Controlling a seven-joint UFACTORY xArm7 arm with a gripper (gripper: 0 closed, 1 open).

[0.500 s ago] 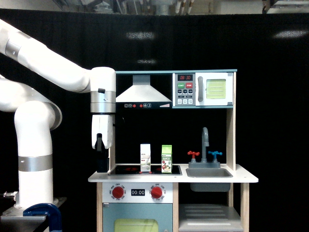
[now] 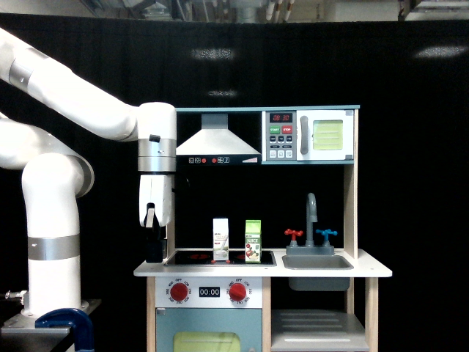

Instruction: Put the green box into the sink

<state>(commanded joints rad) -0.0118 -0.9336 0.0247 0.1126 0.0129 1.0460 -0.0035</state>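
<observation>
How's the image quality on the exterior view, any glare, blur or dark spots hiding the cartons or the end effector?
Exterior view: evenly lit and sharp; the green box and the white carton stand out clearly on the stovetop. Faint bright smears show on the black curtain up top. The end effector is dark against that backdrop, so its fingers are hard to make out. No motion blur visible.

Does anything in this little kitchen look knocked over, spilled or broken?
Nothing stands out. The green box and the white carton both stand upright on the stovetop, the sink looks empty, and the robot's hand hangs apart from them.
</observation>
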